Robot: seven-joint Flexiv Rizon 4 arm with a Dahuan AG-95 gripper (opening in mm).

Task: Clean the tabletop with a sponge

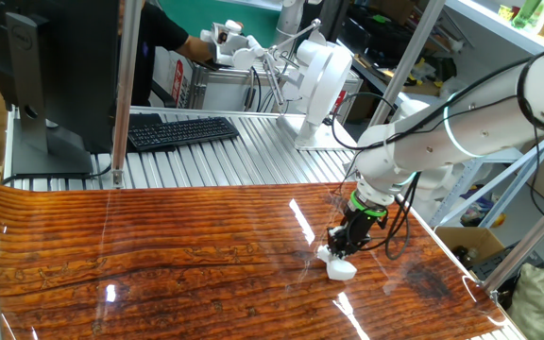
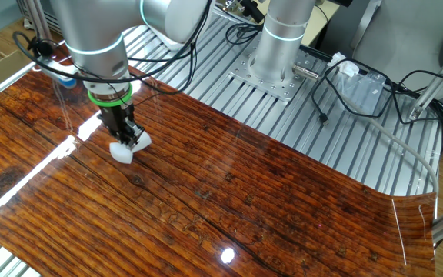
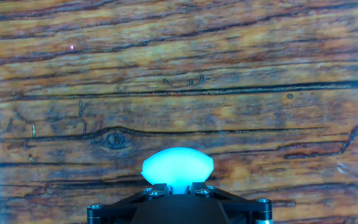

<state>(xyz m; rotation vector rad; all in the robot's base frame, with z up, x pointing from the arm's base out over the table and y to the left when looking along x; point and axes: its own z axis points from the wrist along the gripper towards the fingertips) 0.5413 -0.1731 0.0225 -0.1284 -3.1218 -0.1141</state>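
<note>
Sponge pinched by the hand and pressed on the counter.

The white sponge (image 1: 340,268) is gripped between the fingers of the hand (image 1: 337,251), directly below it, and is pressed against the glossy wood-grain counter (image 1: 178,264). Behind the hand, a ribbed metal surface (image 1: 225,156) with a black keyboard (image 1: 181,130) is seen.

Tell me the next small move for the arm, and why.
Probably drag the sponge sideways across the tabletop. The gripper is shut on the sponge, and the sponge appears pressed to the wood near one edge, with most of the glossy surface stretching away from it unwiped.
</note>
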